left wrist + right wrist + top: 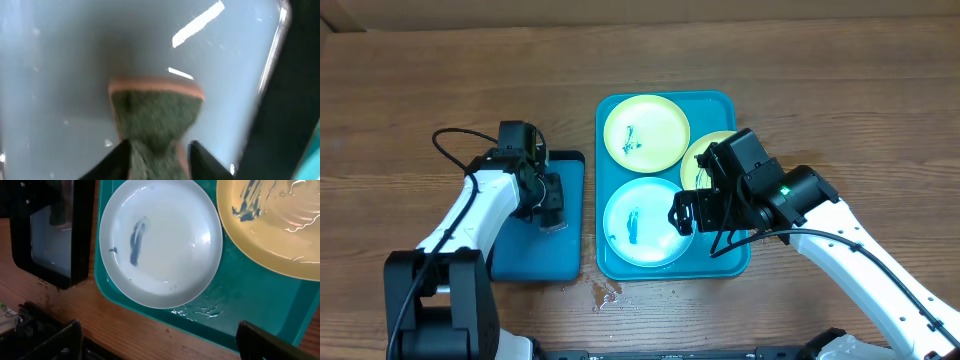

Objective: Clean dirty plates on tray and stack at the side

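While the left gripper (pixel 552 203) pinches the sponge (pixel 155 115) in the small tray (pixel 535 262), the right gripper (pixel 685 212) hangs wide open over the smeared blue plate (pixel 638 225). It shares the turquoise tray (pixel 720 103) with both yellow plates (pixel 645 132).

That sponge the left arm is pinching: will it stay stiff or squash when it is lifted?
It will probably squash: the sponge narrows where the left gripper pinches it. It looks light for its size, so lifting it should be easy. Its green scouring face seems rough, so it appears unlikely to slip out.
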You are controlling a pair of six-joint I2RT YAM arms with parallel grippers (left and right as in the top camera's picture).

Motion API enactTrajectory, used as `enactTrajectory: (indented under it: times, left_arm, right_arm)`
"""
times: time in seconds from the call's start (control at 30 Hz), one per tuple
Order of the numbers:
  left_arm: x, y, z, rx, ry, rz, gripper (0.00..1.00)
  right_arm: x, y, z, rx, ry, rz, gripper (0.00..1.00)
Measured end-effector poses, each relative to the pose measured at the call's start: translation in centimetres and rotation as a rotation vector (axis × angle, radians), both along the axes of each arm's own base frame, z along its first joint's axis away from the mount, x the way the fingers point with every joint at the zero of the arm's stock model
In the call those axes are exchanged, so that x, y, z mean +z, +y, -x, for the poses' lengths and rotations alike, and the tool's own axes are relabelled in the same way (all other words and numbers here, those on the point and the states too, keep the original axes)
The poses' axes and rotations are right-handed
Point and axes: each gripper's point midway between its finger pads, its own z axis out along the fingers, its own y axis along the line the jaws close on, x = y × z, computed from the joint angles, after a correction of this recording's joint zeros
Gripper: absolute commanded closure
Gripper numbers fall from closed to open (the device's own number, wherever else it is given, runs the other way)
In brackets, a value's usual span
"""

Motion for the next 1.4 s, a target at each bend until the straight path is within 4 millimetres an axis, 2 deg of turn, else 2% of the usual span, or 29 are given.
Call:
enactTrajectory:
  times: [0.1,0.2,0.47,0.57,0.67,0.83,1.0,1.1,1.2,1.4]
  left_arm:
    - [-1.2,0.2,0.3,0.018,0.029,-0.006,0.80]
    - [-2.3,0.2,0.5,0.035,0.059,-0.004,0.96]
    - [-2.1,0.0,1.3,0.042,0.124,0.011,0.96]
    - [-1.5,-0.3,2.6,0.041,0.189,0.024,0.96]
    - [0.1,-0.5,2.7,0.040,0.226,0.034,0.96]
    - [5.3,-0.8,-0.1,0.035,0.127,0.057,0.96]
    - [10.5,-1.5,-1.6,0.019,0.001,0.082,0.96]
    - [11.4,-2.5,-1.4,-0.007,-0.015,0.097,0.96]
    - [11.4,-4.1,-1.1,-0.052,-0.006,0.105,0.96]
    - [11.4,-8.0,-1.2,-0.156,-0.035,0.123,0.96]
  right_arm:
    - [0.0,0.0,0.0,0.000,0.000,0.000,0.00]
    - [0.0,0.0,0.0,0.000,-0.001,0.000,0.00]
    - [-0.7,-1.0,-0.8,-0.049,-0.019,0.065,0.02]
    - [-1.6,-1.8,-1.4,-0.088,-0.018,0.120,0.30]
    - [-3.2,-2.3,-1.8,-0.111,0.009,0.175,0.41]
    - [-6.4,-2.4,-2.4,-0.116,0.067,0.243,0.67]
    - [-9.7,-2.2,-3.0,-0.119,0.119,0.286,0.69]
    - [-11.6,-2.2,-3.1,-0.107,0.148,0.310,0.73]
    - [-13.6,-2.2,-2.9,-0.090,0.187,0.336,0.83]
    - [-14.0,-1.5,-3.2,-0.082,0.181,0.312,0.93]
